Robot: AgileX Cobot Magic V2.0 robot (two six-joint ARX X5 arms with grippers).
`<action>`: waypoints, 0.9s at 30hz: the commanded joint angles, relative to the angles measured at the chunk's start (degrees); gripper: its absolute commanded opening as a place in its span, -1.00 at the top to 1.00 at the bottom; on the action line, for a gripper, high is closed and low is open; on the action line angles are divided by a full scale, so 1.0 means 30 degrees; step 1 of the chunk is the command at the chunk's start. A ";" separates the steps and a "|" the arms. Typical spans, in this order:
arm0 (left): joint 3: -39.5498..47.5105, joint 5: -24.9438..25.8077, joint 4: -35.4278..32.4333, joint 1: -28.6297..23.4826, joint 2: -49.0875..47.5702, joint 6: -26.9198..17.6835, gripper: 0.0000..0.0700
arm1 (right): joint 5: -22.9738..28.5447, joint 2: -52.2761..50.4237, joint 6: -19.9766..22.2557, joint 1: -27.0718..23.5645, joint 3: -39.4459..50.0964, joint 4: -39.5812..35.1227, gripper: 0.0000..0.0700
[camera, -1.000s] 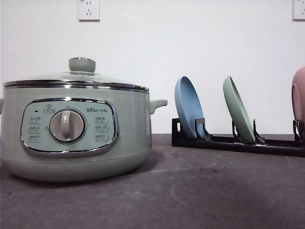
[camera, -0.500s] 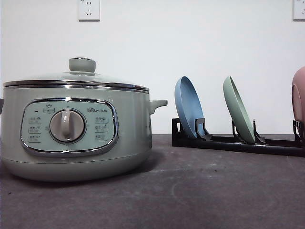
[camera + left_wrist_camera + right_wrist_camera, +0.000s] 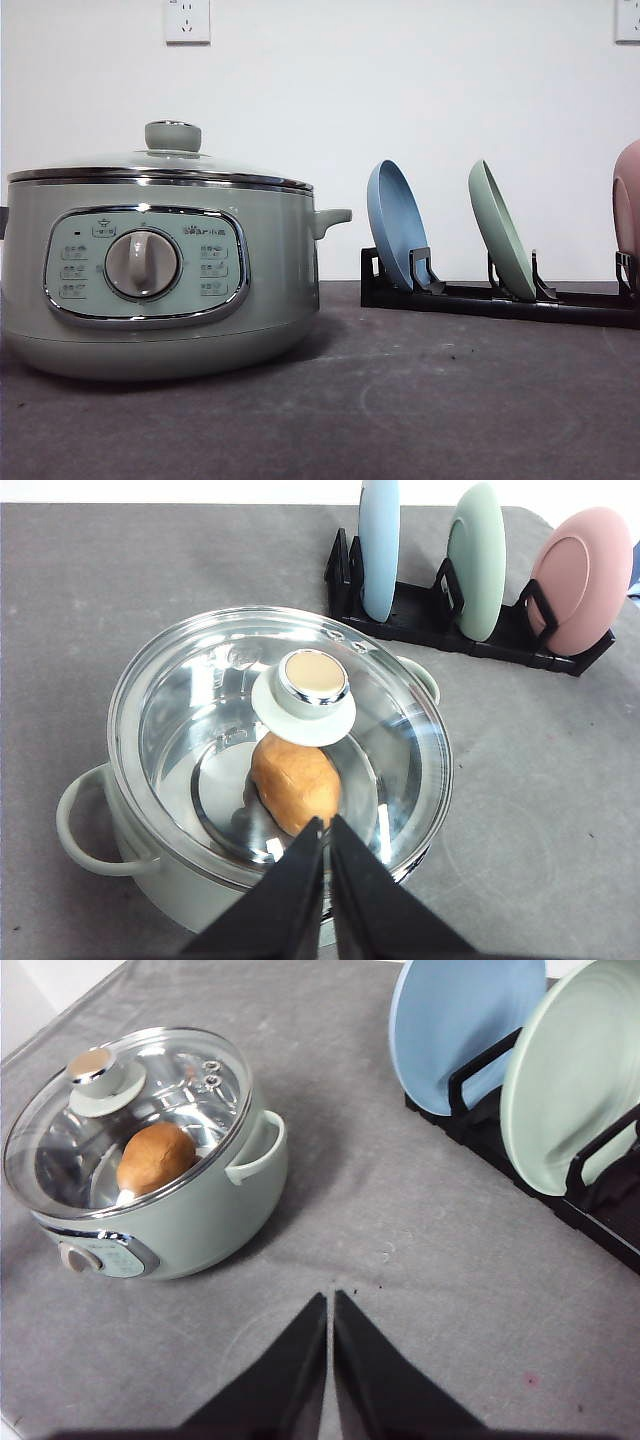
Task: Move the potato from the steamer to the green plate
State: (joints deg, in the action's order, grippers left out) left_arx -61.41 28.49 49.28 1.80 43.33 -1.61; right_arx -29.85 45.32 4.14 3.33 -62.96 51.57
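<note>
The pale-green steamer (image 3: pixel 150 270) stands at the left of the table with its glass lid (image 3: pixel 220 710) on. Through the lid I see the orange-brown potato (image 3: pixel 295 780) (image 3: pixel 155 1157) lying inside. The green plate (image 3: pixel 500 240) (image 3: pixel 476 560) (image 3: pixel 575 1090) stands on edge in a black rack, between a blue plate and a pink one. My left gripper (image 3: pixel 326 832) hovers shut above the lid, just over the potato. My right gripper (image 3: pixel 330 1305) hangs shut over bare table between the steamer and the rack, holding nothing.
The black rack (image 3: pixel 500 298) sits at the back right with the blue plate (image 3: pixel 395 235) and pink plate (image 3: pixel 580 580). The lid's knob (image 3: pixel 312 680) stands at its centre. Grey mat (image 3: pixel 420 400) covers the table in front.
</note>
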 commanded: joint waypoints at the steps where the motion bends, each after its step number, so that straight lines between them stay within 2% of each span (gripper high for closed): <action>1: -0.0393 0.0102 -0.0124 0.0051 0.0102 -0.0225 0.76 | -0.0044 0.0087 0.0320 0.0073 -0.0379 -0.0175 1.00; 2: -0.0393 0.0102 -0.0124 0.0051 0.0102 -0.0175 0.57 | -0.0044 0.0087 0.0280 0.0083 -0.0379 -0.0175 0.96; 4: -0.0393 0.0095 -0.0124 0.0051 0.0109 -0.0146 0.12 | -0.0044 0.0087 0.0255 0.0087 -0.0379 -0.0175 0.64; 7: -0.0393 0.0095 -0.0146 0.0051 0.0102 -0.0153 -0.54 | -0.0007 0.0087 0.0007 0.0080 -0.0379 -0.0197 -0.35; 8: -0.0393 0.0095 -0.0141 0.0051 0.0102 -0.0153 -0.67 | 0.0053 0.0087 -0.0148 0.0085 -0.0379 -0.0257 -0.58; 9: -0.0393 0.0095 -0.0138 0.0051 0.0104 -0.0153 -0.76 | 0.0108 0.0087 -0.0246 0.0085 -0.0379 -0.0322 -0.71; 10: -0.0393 0.0095 -0.0138 0.0051 0.0109 -0.0153 -0.82 | 0.0158 0.0087 -0.0297 0.0080 -0.0379 -0.0391 -0.76; 20: -0.0393 0.0095 -0.0137 0.0051 0.0109 -0.0153 -0.82 | 0.0466 0.0104 -0.1031 0.0102 -0.0379 -0.0814 -0.76; 22: -0.0393 0.0095 -0.0138 0.0051 0.0102 -0.0146 -0.82 | 0.0466 0.0138 -0.1548 0.0102 -0.0379 -0.1243 -0.76; 27: -0.0393 0.0095 -0.0160 0.0051 0.0107 -0.0153 -0.82 | 0.0466 0.0945 -0.3861 0.0102 -0.0641 -0.2911 -0.76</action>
State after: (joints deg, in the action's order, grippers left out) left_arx -61.41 28.49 49.32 1.80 43.33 -1.61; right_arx -28.51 46.98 -3.60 3.40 -63.42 43.99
